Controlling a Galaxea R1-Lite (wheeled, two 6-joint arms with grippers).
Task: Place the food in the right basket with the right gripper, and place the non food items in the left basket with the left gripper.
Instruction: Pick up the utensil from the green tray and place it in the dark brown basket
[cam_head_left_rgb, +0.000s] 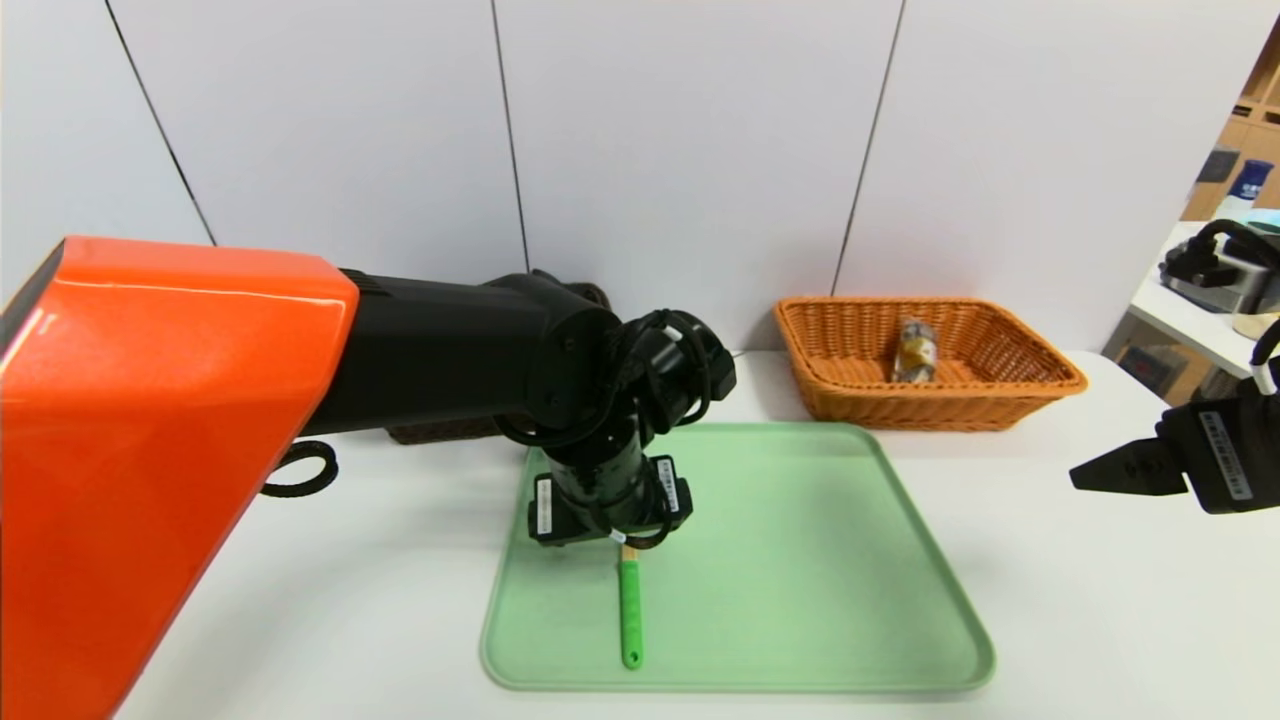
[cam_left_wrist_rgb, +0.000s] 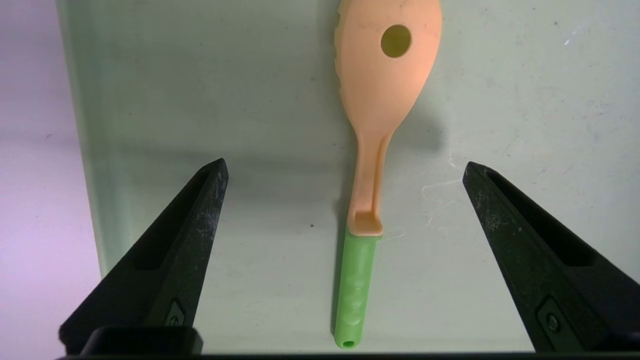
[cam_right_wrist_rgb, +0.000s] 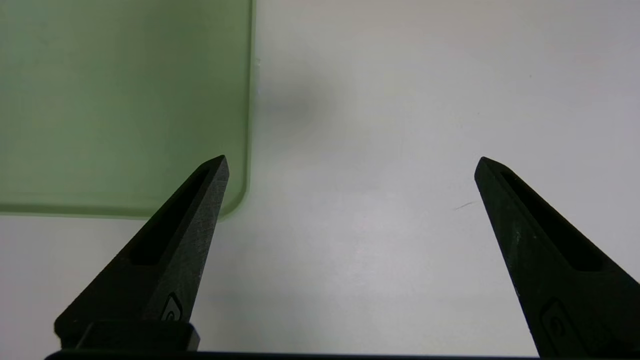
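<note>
One pale peach plastic spoon with a bright green handle (cam_left_wrist_rgb: 367, 165) lies flat on the light green plastic tray (cam_head_left_rgb: 800, 560), between the spread tips of the left tool (cam_left_wrist_rgb: 345, 170), which hangs above it released, touching nothing. The right tool (cam_right_wrist_rgb: 350, 165) hovers over the white surface (cam_right_wrist_rgb: 400, 125) beside the tray, spread wide and empty. Farther back, one clear-wrapped dark snack roll with a yellow label (cam_head_left_rgb: 914, 350), its writing unreadable, sits in the orange woven wicker basket (cam_head_left_rgb: 1000, 385).
</note>
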